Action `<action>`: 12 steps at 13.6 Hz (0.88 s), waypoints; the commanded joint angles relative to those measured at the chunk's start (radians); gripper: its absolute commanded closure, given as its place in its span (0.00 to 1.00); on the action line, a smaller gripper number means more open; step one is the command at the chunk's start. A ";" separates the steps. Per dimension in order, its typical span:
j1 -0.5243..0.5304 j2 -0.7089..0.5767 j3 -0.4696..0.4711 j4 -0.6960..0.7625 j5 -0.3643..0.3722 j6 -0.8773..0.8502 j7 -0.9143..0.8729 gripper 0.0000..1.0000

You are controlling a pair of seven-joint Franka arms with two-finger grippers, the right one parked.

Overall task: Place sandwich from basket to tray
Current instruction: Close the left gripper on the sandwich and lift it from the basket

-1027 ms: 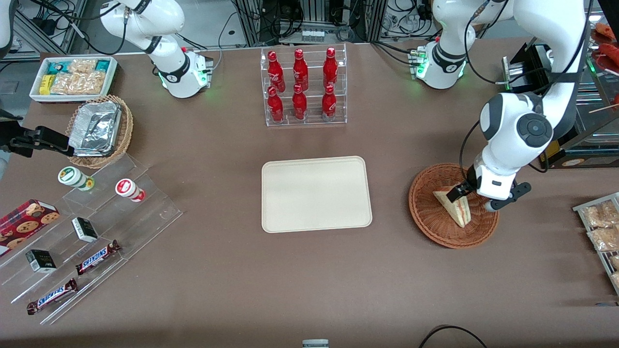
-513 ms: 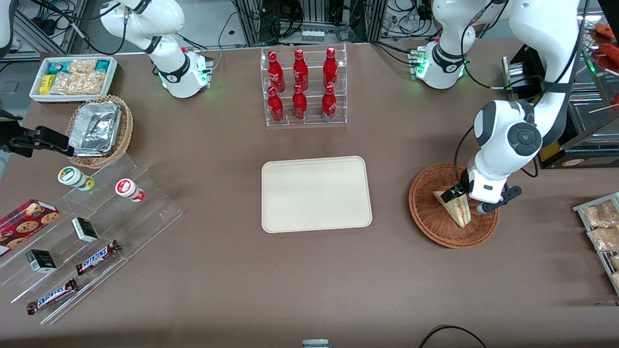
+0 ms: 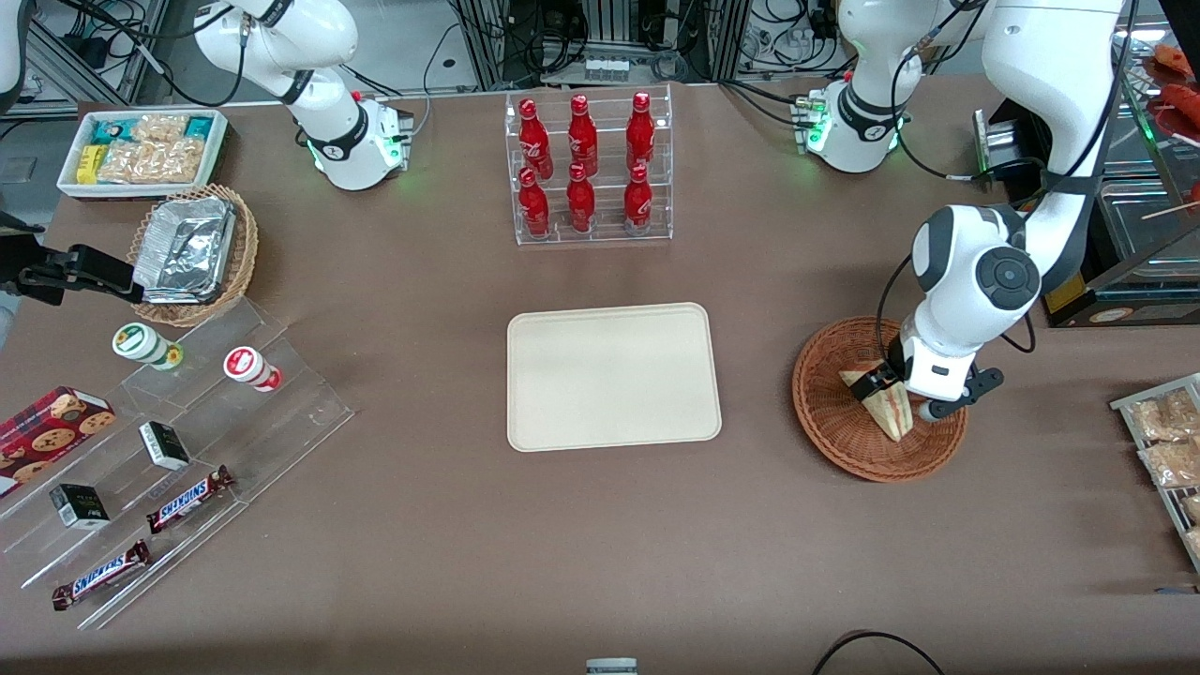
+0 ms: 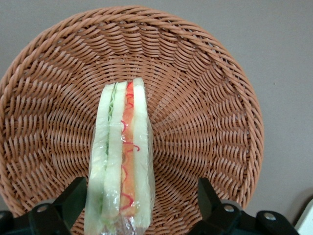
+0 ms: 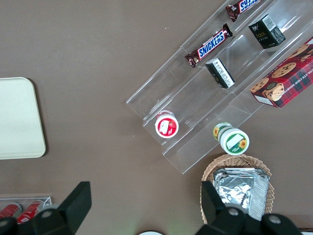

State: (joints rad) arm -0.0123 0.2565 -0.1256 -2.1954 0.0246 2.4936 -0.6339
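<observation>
The sandwich (image 3: pixel 892 412) (image 4: pixel 120 161) stands on edge in its clear wrap inside the reddish-brown wicker basket (image 3: pixel 830 422) (image 4: pixel 205 98), toward the working arm's end of the table. My gripper (image 3: pixel 898 394) (image 4: pixel 139 203) is above the basket and open. Its two black fingers (image 4: pixel 73 196) straddle the sandwich's thick end: both are still above the bread, one near its side, the other well apart from it. The cream tray (image 3: pixel 614 375) (image 5: pixel 17 117) lies flat at the table's middle, beside the basket, with nothing on it.
A clear rack of red bottles (image 3: pixel 591 169) stands farther from the front camera than the tray. Snack packets on a rack (image 3: pixel 1162 441) lie at the working arm's end. A tan foil-filled basket (image 3: pixel 192 253) and an acrylic snack stand (image 3: pixel 178 450) sit at the parked arm's end.
My gripper has come down over the basket; its fingers straddle the sandwich. The sandwich has stayed in place.
</observation>
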 commanded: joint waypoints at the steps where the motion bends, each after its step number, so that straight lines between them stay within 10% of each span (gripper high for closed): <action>1: 0.000 0.015 0.001 -0.006 0.009 0.042 -0.012 0.00; 3: 0.002 0.029 0.001 -0.006 0.009 0.053 -0.010 0.22; 6: 0.008 0.029 0.004 -0.007 0.021 0.050 -0.001 1.00; 12: 0.009 -0.016 0.009 -0.009 0.046 -0.027 0.005 1.00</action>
State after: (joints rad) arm -0.0085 0.2820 -0.1177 -2.1952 0.0513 2.5085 -0.6326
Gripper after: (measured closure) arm 0.700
